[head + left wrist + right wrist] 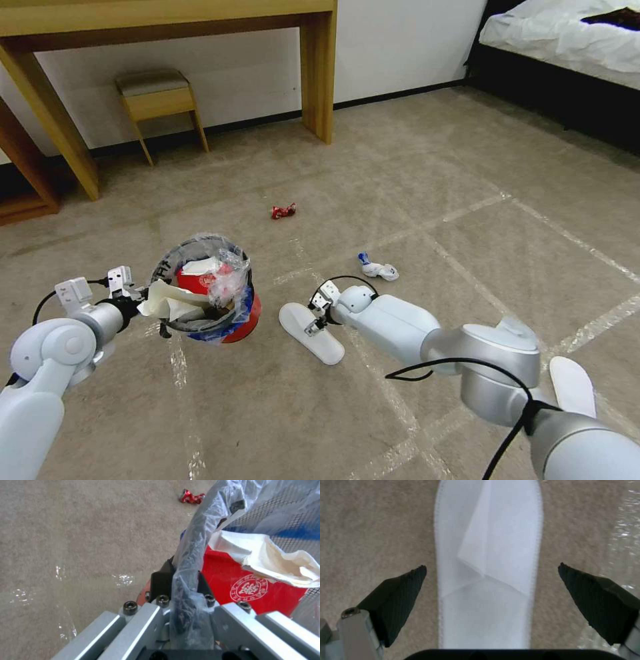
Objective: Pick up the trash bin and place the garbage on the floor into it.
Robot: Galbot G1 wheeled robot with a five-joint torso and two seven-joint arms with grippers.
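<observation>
The trash bin (245, 325), red-based with a grey rim (196, 530) under a clear bag, hangs tilted just above the carpet. My left gripper (150, 307) (181, 580) is shut on its left rim. Inside lie a red-white carton (253, 587) and crumpled white paper (276, 560). My right gripper (313, 319) (491, 566) hovers open low over a flat white slipper sole (313, 337) (486, 555), one finger on each side of it. A crushed red can (283, 211) (191, 498) and a white-and-blue tissue (378, 269) lie farther out on the floor.
A second white slipper sole (572, 385) lies beside my right arm's elbow. A wooden desk (317, 73) and a small stool (160, 100) stand at the far wall. A bed (567, 40) fills the far right corner. Open carpet lies between.
</observation>
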